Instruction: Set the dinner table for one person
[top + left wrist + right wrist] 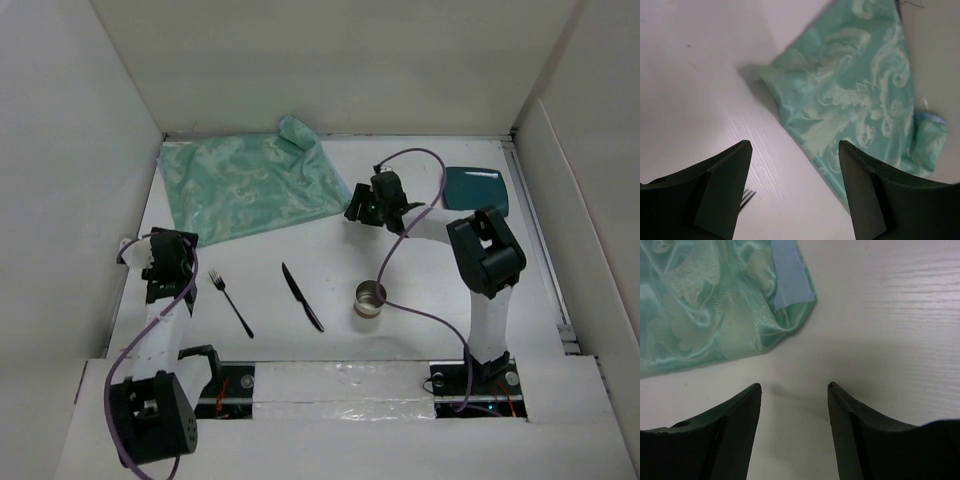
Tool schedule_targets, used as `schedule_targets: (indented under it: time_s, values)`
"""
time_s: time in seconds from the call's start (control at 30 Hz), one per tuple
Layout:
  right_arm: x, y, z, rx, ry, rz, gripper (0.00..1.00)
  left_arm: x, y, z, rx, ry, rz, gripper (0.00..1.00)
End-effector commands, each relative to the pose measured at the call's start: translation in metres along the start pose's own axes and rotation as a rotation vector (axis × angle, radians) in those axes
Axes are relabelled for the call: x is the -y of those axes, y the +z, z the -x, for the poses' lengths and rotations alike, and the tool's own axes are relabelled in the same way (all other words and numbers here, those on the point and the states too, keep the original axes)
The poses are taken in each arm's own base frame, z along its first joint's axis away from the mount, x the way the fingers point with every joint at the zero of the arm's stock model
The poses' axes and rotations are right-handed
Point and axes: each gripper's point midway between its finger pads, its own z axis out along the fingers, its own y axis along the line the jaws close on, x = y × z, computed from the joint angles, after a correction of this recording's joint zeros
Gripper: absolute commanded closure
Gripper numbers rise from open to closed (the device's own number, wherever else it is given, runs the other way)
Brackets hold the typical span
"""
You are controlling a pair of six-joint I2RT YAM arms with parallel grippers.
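Observation:
The white dinner table point(330, 250) holds a mint-green patterned cloth mat point(250, 185) at the back left, one corner folded over. A black fork point(231, 303), a black knife point(301, 296) and a metal cup point(370, 299) lie near the front. A dark teal plate point(475, 188) sits at the back right. My left gripper point(158, 262) is open and empty, left of the fork; its view shows the mat point(860, 95) and the fork tines point(746, 196). My right gripper point(358, 207) is open and empty by the mat's near right corner point(785, 315).
White walls enclose the table on the left, back and right. The right arm's purple cable point(420, 170) loops over the table between the plate and the cup. The arm bases stand at the near edge.

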Motion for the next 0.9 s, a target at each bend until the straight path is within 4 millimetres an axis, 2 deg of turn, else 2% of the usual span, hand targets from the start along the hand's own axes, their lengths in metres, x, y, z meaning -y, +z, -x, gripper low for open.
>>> schedule_targets:
  time_s: [0.0,0.1,0.2,0.23,0.5,0.63,0.8,0.83,0.87]
  values:
    - [-0.025,0.011,0.016,0.036,0.063,0.091,0.39,-0.012,0.014,-0.004,-0.044,-0.104,0.014,0.32]
    - [-0.026,0.016,0.02,0.041,0.097,0.106,0.38,-0.02,0.024,0.008,-0.012,-0.154,0.037,0.28]
    - [-0.025,0.023,0.025,0.058,0.138,0.089,0.4,-0.014,0.029,0.01,-0.005,-0.18,0.006,0.26]
    - [-0.026,0.026,0.021,0.051,0.15,0.074,0.4,-0.013,0.03,0.011,-0.003,-0.195,0.004,0.25]
    - [-0.018,0.036,0.025,0.07,0.232,0.013,0.48,-0.028,0.054,-0.003,-0.027,-0.227,0.097,0.27]
    - [-0.018,0.037,0.029,0.088,0.263,0.007,0.51,-0.026,0.061,-0.001,-0.017,-0.242,0.103,0.28]
    - [-0.022,0.04,0.024,0.064,0.271,0.029,0.52,-0.013,0.07,0.005,0.011,-0.29,0.05,0.27]
    - [-0.022,0.039,0.026,0.074,0.273,0.03,0.52,-0.006,0.073,0.005,0.001,-0.293,0.032,0.27]
    - [-0.017,0.039,0.029,0.081,0.279,0.021,0.53,-0.008,0.078,0.0,-0.018,-0.287,0.048,0.27]
